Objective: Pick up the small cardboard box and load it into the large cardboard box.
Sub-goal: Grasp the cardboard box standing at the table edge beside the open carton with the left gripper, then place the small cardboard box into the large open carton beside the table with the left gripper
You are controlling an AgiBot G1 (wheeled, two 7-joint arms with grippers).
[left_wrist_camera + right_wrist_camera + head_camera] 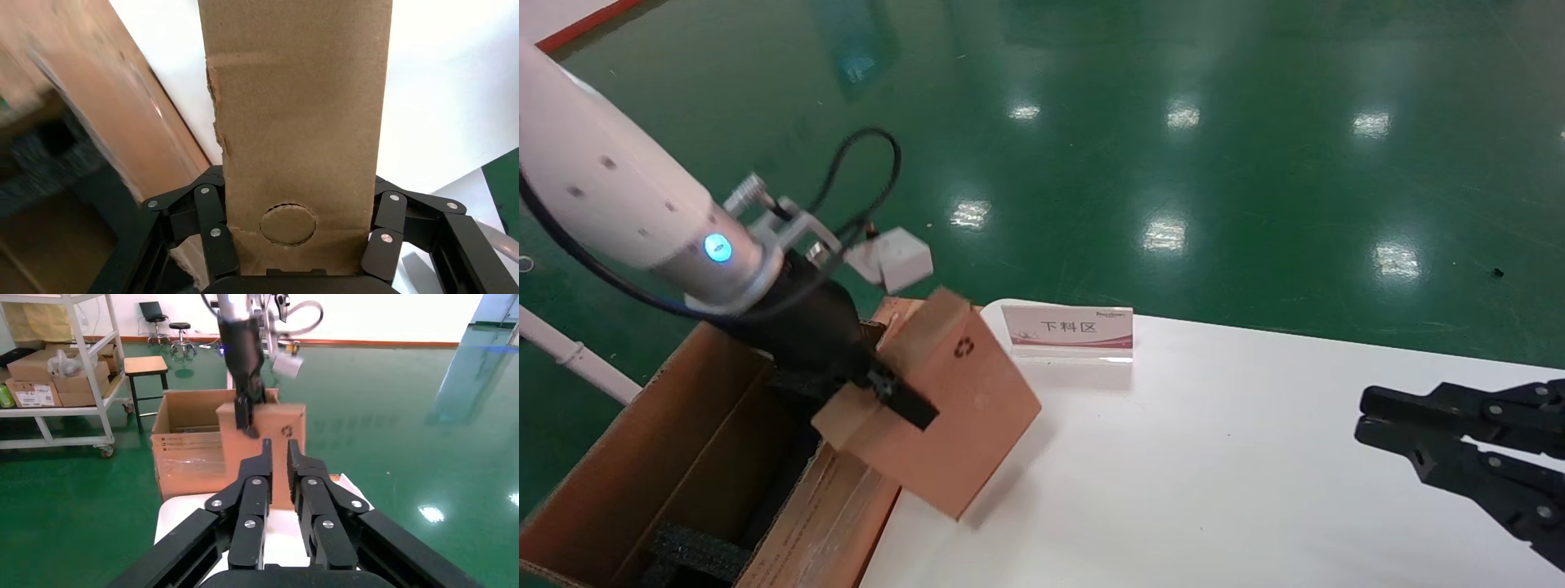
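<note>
My left gripper (891,392) is shut on the small cardboard box (964,400), a flat brown box with a black recycling symbol. It holds the box tilted in the air over the table's left edge, right beside the large cardboard box (682,425). In the left wrist view the fingers (214,236) clamp the box's narrow end (300,110). The right wrist view shows the small box (232,453) in front of the large carton (183,447). My right gripper (1361,416) is parked over the table's right side, empty, its own view (278,444) showing the jaws nearly together.
The white table (1214,490) carries a small sign card (1071,331) at its far edge. Black foam (695,551) lies inside the carton, which stands at table height at the left end of the table. A shelf rack (61,373) and stool (145,366) stand beyond.
</note>
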